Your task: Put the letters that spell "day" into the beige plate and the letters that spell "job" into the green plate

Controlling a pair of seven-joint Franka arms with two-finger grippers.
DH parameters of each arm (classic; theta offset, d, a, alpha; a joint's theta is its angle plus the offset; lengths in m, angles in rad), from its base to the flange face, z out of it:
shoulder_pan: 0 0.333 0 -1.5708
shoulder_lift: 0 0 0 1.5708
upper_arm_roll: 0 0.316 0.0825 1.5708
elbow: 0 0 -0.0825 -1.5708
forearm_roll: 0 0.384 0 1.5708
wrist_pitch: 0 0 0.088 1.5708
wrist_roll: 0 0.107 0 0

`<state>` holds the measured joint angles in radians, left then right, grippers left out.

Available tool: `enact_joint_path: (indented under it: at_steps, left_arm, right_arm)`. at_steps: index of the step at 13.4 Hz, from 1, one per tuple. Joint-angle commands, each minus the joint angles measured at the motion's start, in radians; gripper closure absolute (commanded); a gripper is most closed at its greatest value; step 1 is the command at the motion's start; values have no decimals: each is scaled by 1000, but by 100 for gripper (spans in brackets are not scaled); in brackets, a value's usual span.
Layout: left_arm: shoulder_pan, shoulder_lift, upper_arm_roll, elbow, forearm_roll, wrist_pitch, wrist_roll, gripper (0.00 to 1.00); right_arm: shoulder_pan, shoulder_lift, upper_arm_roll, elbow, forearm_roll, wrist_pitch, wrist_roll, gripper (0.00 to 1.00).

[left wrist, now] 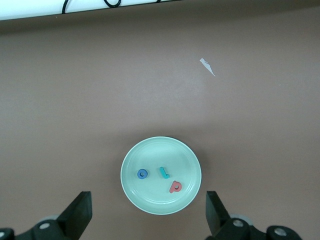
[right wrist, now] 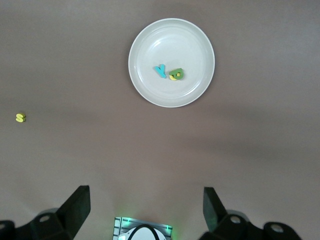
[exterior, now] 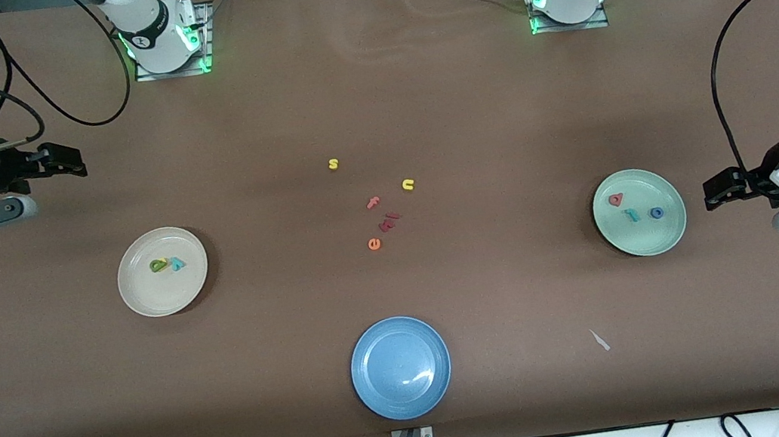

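Foam letters sit in both plates. We find the teal "y" [right wrist: 160, 71] on the beige plate [exterior: 142, 299], just beside the green looped letter [right wrist: 178, 73], which lies partly on top of the yellow rounded one [right wrist: 172, 77]. From the front camera the green and yellow pair reads as one blob, so we lean on the right wrist view for that overlap. The pair and the "y" make a short row running along the table's length, a little nearer the arms' bases than the plate's middle.

On the green plate [exterior: 670, 232] we count three letters, apart from one another: the salmon-red looped letter [exterior: 615, 200], the teal "j" [exterior: 633, 215] and the blue ring "o" [exterior: 656, 213]. Their row also runs along the table's length, with the salmon one toward the table's middle and slightly farther from the front camera. Which way the stems point we cannot tell.

Loose on the brown table [exterior: 371, 84] between the plates lie a yellow "s" [exterior: 333, 164], a yellow "u" [exterior: 408, 185], a salmon "f" [exterior: 373, 202], a dark red letter [exterior: 389, 221] and an orange "e" [exterior: 374, 243]. A blue plate [exterior: 385, 402] sits nearest the front camera, a scrap of white [exterior: 599, 340] beside it (toward the left arm's end).

We see the left gripper [left wrist: 148, 215] hanging beside the green plate, fingers spread wide and holding nothing. The right gripper [right wrist: 145, 210] is still moving at its own end, over bare table, jaws wide and empty.
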<state>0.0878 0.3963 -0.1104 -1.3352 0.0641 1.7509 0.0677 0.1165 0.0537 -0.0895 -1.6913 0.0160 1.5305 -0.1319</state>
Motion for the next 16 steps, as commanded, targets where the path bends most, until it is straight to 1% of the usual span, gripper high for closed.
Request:
enact_joint_path:
  at_steps: [1,4,7,10,16]
  left_arm:
    - [-3,-13,6,-1,-32,1,17,0]
    - [-3,-13,6,-1,-30,1,17,0]
    - [-3,-13,6,-1,-30,1,17,0]
    - [-3,-13,6,-1,-30,1,17,0]
    - [-3,-13,6,-1,-30,2,18,0]
  right_arm:
    - [-35,-21,20,10,-2,-47,6,0]
    - [-40,-23,20,25,-2,-67,12,0]
    - [-70,-35,25,36,-10,-81,14,0]
    - [-69,-34,27,39,-15,-81,23,0]
    - [-70,5,24,85,-5,-79,74,0]
